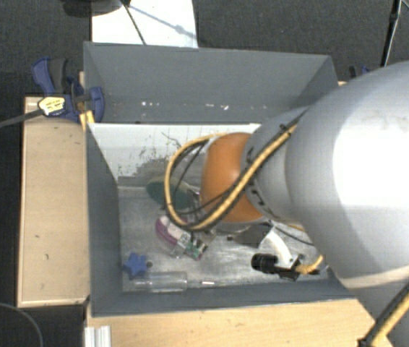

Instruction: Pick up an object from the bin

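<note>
My arm reaches down into the grey metal bin [103,215], and my orange wrist cover [226,179] and cables hide most of my pincer [201,240], which sits low near the bin's floor. I cannot tell whether it is released or clenched. A small purple-pink thing [166,230] lies just left of the pincer, and a blue star-shaped toy [136,264] further left. A white and black piece [273,257] lies to its right. I see nothing lifted, so I judge the pick itself is yet to be done.
</note>
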Tool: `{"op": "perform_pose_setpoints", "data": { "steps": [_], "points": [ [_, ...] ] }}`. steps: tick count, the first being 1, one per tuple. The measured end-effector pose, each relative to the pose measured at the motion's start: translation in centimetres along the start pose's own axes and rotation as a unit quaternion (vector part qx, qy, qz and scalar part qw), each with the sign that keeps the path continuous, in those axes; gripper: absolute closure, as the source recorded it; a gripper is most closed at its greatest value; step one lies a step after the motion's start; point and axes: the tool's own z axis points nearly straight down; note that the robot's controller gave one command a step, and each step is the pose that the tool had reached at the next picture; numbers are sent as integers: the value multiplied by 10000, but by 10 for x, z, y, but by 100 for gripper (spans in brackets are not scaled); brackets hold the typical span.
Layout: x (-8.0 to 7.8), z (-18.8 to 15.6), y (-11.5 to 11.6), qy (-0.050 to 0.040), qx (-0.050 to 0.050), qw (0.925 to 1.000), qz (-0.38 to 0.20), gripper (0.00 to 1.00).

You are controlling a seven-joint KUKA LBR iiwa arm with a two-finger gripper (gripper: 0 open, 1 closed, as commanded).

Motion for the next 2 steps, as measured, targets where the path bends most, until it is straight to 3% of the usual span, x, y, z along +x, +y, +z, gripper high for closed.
{"op": "perform_pose_setpoints", "data": {
  "steps": [1, 2],
  "points": [
    [-1, -103, 2, -17, -7, 10000, -22, 100],
    [-1, -108, 2, -5, 18, 10000, -58, 100]
  ]
}}
